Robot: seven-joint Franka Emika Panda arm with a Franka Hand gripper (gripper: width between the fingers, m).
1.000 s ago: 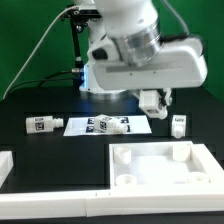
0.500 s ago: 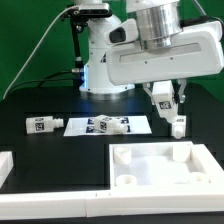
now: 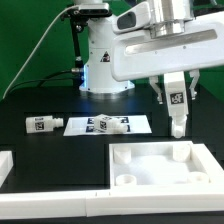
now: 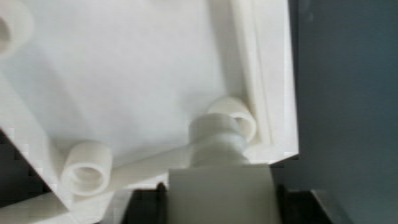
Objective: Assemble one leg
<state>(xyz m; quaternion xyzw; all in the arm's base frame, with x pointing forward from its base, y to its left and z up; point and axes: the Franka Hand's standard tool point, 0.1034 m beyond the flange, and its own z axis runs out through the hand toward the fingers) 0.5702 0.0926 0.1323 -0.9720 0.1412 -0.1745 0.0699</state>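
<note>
Within the hand (image 3: 177,100), the leg (image 3: 178,122)

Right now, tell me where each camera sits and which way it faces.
Exterior view: off the arm, looking slightly down across the table at the arm; the gripper around the leg shows.
Wrist view: on the wrist, looking past the held leg onto the tray; hardly any robot shows.
Shared: the leg and the tray.

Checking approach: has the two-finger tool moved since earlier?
Yes: the tool went toward the exterior view's right, from the flat white marker board's end to the small white oblong leg.
</note>
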